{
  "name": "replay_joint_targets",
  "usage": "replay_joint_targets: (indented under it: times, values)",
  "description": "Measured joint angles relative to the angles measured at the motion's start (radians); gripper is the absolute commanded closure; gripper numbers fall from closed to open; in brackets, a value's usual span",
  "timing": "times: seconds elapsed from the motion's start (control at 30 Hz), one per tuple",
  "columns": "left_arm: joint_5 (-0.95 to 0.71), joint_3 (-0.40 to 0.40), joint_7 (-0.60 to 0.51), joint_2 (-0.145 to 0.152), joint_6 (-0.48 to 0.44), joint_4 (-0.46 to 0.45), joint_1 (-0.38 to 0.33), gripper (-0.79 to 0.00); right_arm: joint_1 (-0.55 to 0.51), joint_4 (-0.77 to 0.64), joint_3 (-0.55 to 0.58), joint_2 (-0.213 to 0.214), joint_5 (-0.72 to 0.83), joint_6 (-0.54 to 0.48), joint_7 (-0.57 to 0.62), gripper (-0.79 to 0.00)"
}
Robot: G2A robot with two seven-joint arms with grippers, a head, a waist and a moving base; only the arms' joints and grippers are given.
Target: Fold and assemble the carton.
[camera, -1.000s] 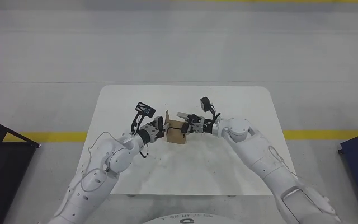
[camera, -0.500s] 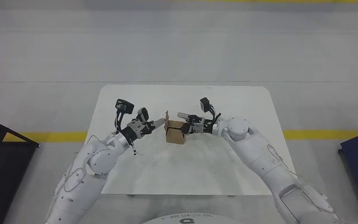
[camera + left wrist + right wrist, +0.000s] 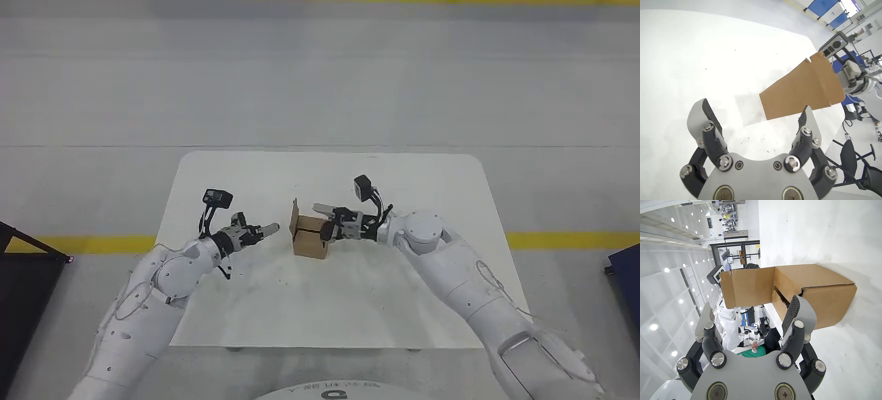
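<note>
Top view shows the brown carton [image 3: 309,241] on the white table [image 3: 420,180], one flap raised, with the right gripper [image 3: 329,221] spread wide just beside it and the left gripper [image 3: 264,231] likewise spread, near but apart.

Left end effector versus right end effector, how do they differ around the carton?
The left end effector hangs clear of the carton, table between them; the right end effector is at the carton's open end, one finger overlapping its edge. The left faces the outside of the raised flap; the right faces its inside. Both are open, holding nothing.
</note>
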Motion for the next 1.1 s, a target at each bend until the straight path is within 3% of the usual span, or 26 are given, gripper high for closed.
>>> replay_joint_targets:
  times: [0.27,0.7,1.1]
  values:
    - [0.037,0.109,-0.001,-0.025,-0.004,0.074,-0.098,-0.785,-0.008,-0.019,0.002,0.0,-0.016,0.012,-0.01,-0.73]
    - [0.063,0.226,-0.007,-0.06,0.026,0.161,-0.185,-0.785,-0.024,-0.037,0.012,0.001,-0.033,0.013,-0.017,-0.711]
    - [0.081,0.265,0.007,-0.078,0.039,0.216,-0.225,-0.634,-0.078,-0.081,0.066,0.018,-0.041,-0.017,-0.014,-0.702]
